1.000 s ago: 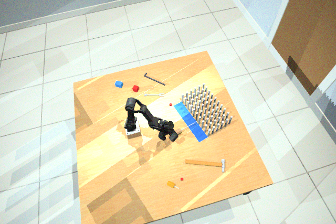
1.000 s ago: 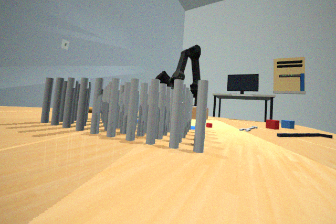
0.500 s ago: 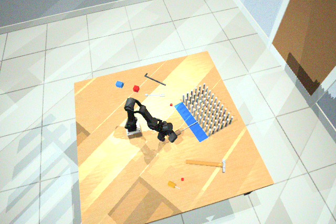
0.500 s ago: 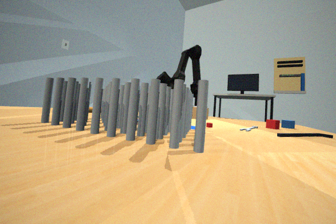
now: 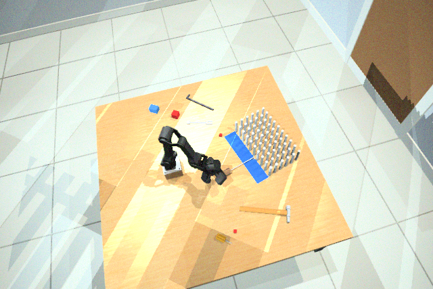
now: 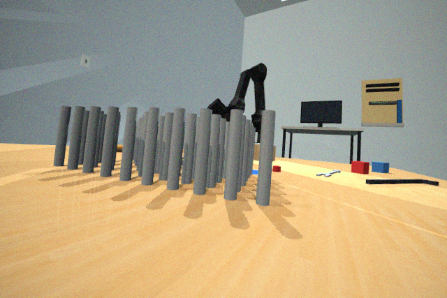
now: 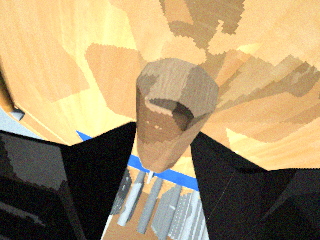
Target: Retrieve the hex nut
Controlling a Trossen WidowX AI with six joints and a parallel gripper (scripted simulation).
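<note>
The nut cannot be made out in any view; its position is undetermined. Top view: the claw (image 5: 217,178) (image 7: 164,132), partly open, grips the wooden handle (image 5: 227,171) (image 7: 172,110) of a thin rod (image 5: 242,164), which extends over the blue strip (image 5: 241,153) (image 7: 175,177) to the spacers' near edge. Exterior view: the visible spacers (image 6: 175,149) (image 5: 262,136) (image 7: 150,207) stand upright on the table (image 6: 216,251) (image 5: 157,229). Wrist view: the handle sits between both black fingers.
</note>
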